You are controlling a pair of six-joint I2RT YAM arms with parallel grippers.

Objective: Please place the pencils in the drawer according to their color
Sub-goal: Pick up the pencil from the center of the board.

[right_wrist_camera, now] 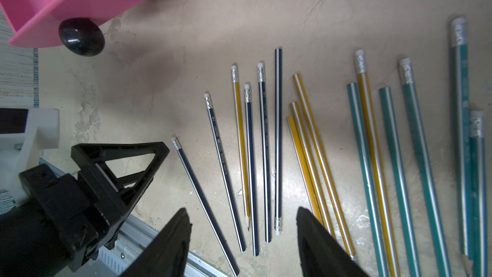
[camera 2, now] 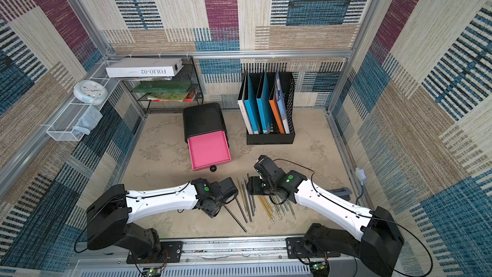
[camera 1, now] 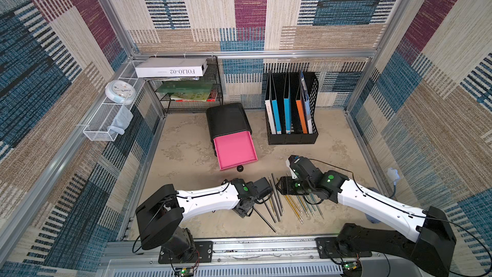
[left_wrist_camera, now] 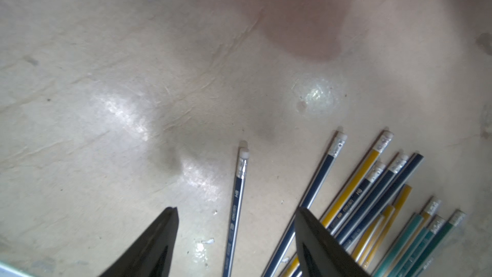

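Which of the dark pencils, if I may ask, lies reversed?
The dark pencil nearest the yellow cluster: its eraser points away from the drawer, the others' toward it.

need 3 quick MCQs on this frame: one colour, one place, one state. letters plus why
1. The pulled-out drawer is: A pink; B teal; C yellow.
2. The pencils lie: A in that drawer; B on the table; C in a cup.
3. The left tool is: A shut on a yellow pencil; B open, a dark pencil between its fingers; C shut, empty.
A: it shows pink in both top views. B: they lie on the table, the drawer empty. B: the left wrist view shows its fingers apart.
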